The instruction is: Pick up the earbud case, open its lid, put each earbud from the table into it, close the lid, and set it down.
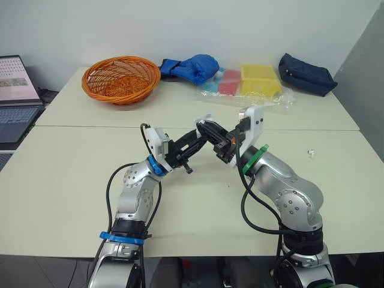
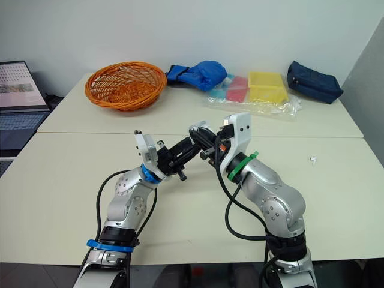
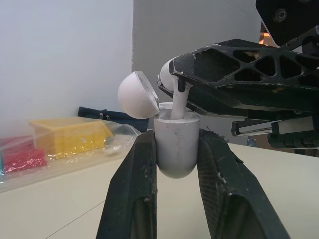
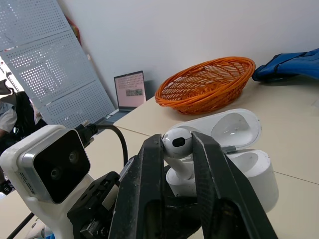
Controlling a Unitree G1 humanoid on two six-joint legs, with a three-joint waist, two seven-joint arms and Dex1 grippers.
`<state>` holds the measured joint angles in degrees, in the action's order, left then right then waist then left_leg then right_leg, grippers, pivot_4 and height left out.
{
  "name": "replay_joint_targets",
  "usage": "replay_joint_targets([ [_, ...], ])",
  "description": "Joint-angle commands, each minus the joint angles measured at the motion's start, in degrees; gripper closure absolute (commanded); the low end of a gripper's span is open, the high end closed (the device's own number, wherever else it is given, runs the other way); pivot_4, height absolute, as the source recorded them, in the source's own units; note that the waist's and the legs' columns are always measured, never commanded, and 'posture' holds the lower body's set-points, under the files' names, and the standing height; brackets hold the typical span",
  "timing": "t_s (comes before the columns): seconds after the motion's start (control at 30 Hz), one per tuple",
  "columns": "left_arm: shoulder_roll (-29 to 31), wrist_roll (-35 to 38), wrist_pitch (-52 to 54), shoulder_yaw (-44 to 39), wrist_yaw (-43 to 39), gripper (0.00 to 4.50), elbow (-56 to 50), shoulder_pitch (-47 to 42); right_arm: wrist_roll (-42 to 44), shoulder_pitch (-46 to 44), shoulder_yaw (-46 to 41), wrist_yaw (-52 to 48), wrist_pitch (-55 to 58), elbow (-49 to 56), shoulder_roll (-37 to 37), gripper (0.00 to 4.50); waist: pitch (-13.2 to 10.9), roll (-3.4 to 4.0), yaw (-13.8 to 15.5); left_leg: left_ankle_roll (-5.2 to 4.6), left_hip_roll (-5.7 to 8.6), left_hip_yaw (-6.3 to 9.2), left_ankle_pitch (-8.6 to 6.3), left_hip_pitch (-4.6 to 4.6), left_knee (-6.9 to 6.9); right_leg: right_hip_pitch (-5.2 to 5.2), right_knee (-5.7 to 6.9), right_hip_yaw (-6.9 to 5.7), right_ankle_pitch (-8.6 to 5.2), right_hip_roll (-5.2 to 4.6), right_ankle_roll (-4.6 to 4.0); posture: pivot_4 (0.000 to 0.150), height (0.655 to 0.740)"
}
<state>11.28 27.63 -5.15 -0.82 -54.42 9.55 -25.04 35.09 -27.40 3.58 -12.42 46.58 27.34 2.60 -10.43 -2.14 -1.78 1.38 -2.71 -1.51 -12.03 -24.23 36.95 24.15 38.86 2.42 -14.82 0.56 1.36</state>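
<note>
My left gripper (image 3: 175,149) is shut on the white earbud case (image 3: 175,154), held upright above the table's middle. Its rounded lid (image 3: 137,94) is tipped back open. My right gripper (image 4: 177,144) is shut on a white earbud (image 4: 178,142), meeting the left one from the right. The earbud's stem (image 3: 178,102) reaches down into the case's open top, while its head stays above the rim. From the head, both grippers (image 1: 204,131) touch at the case. A small white piece (image 1: 311,153), apparently another earbud, lies on the table at the right.
An orange wicker basket (image 1: 121,78) stands at the back left. Beside it lie a blue cloth (image 1: 192,68), a plastic bag with yellow and red boxes (image 1: 259,81) and a navy pouch (image 1: 306,74). A laptop (image 1: 15,99) sits beyond the table's left edge.
</note>
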Motion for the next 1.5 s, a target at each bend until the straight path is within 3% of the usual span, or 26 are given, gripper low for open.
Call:
replay_joint_targets([
  [0.03, 0.0, 0.3, -0.5, -0.1, 0.2, 3.74, -3.1, -0.6, -0.2, -0.1, 0.7, -0.2, -0.9, 1.3, 0.4, 4.09, 0.0, 0.00, 0.0, 0.00, 0.00, 0.00, 0.00, 0.00, 0.00, 0.00, 0.00, 0.00, 0.00, 0.00, 0.00, 0.150, 0.7400],
  [0.13, 0.1, 0.4, 0.0, 0.0, 0.3, 3.74, -3.8, -0.4, -0.1, -0.1, 0.6, -0.2, -0.8, 0.7, 0.4, 4.09, 0.0, 0.00, 0.0, 0.00, 0.00, 0.00, 0.00, 0.00, 0.00, 0.00, 0.00, 0.00, 0.00, 0.00, 0.00, 0.150, 0.7400],
  [0.37, 0.1, 0.7, 0.9, 0.0, 0.6, 3.74, -4.6, -0.6, -0.9, -0.8, 0.4, 0.2, -1.6, 0.0, 0.9, 1.68, 0.0, 0.00, 0.0, 0.00, 0.00, 0.01, 0.00, 0.00, 0.00, 0.00, -0.01, 0.00, 0.00, 0.00, 0.00, 0.150, 0.7400],
  [0.87, 0.3, 0.8, 2.1, -0.1, 1.0, 3.74, -5.1, 0.1, 0.3, -3.5, -2.8, -0.9, -4.7, 0.5, 1.8, 1.68, 0.0, 0.00, 0.0, 0.00, 0.00, -0.01, 0.00, -0.01, -0.01, 0.01, -0.02, 0.00, 0.00, 0.00, 0.00, 0.150, 0.7400],
  [1.03, 1.4, 0.8, 1.9, -1.0, 1.0, 3.74, -4.2, -0.3, 3.9, -7.3, -7.3, -0.9, -2.5, 4.6, 6.1, 1.68, 0.0, 0.00, 0.0, 0.00, 0.00, 0.00, 0.00, -0.02, -0.01, 0.01, -0.03, 0.00, 0.00, 0.00, 0.00, 0.150, 0.7400],
  [1.2, 3.4, 1.6, 2.1, -2.7, 0.4, 3.74, -3.9, 0.8, 7.7, -2.5, -13.5, -6.3, 2.6, 7.9, 20.3, 1.68, 0.0, 0.00, 0.2, 0.00, 0.00, 0.01, 0.00, -0.09, -0.04, 0.00, -0.21, -0.03, 0.00, -0.07, 0.01, 0.150, 0.7400],
  [1.37, 3.9, 2.0, 2.1, -3.0, -0.1, 3.74, -5.5, 2.6, 7.0, 9.2, -13.8, -14.6, 3.1, 7.2, 31.6, 1.68, 0.0, 0.00, 0.2, -0.01, 0.02, -0.04, -0.01, -0.12, -0.14, -0.01, -0.33, 0.02, -0.01, -0.14, 0.02, 0.150, 0.7400],
  [1.5, 4.6, 2.4, 3.1, -3.4, 0.4, 3.74, -8.1, 4.4, 4.9, 18.4, -10.9, -27.8, -1.1, 8.5, 41.9, 1.68, 0.0, 0.01, 0.1, -0.01, 0.03, -0.02, -0.01, -0.10, -0.11, -0.02, -0.32, 0.02, -0.01, -0.11, 0.02, 0.150, 0.7400],
])
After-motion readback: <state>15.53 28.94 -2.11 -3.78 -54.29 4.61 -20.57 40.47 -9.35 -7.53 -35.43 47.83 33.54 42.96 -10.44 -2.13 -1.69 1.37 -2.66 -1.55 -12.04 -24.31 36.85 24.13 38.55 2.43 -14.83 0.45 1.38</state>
